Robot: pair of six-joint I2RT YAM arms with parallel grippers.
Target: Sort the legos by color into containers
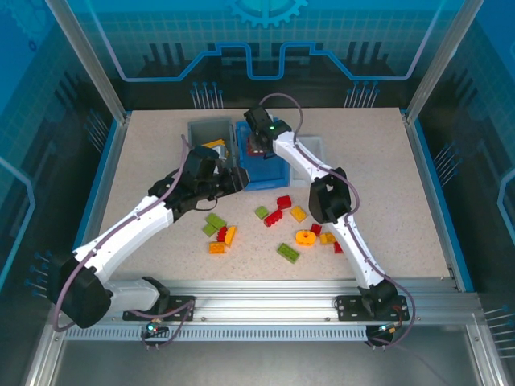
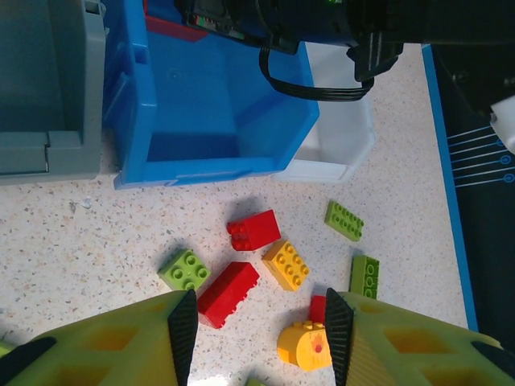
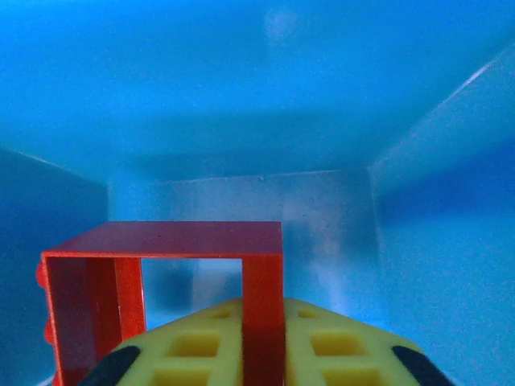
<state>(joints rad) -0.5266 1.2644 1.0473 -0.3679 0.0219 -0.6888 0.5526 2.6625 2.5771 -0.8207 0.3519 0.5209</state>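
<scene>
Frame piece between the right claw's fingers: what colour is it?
Red. The frame piece shows best in the right wrist view, against the blue bin.

Blue bin (image 1: 269, 178): mouth blocked by R gripper (image 1: 256, 146), down inside w/ red frame (image 3: 177, 237) pinched | white tray (image 1: 320, 146): R arm (image 1: 302, 161) crosses it from back-left to near-right, rest open | grey bin (image 1: 205, 129): near part under L wrist, back open from above | L gripper (image 2: 260, 322): jaws apart, just in front of blue bin | brick scatter (image 1: 273, 225): mid-table, tight gaps btwn bricks | table (image 1: 402, 201): bare at R & far-L sides, free passage.
</scene>
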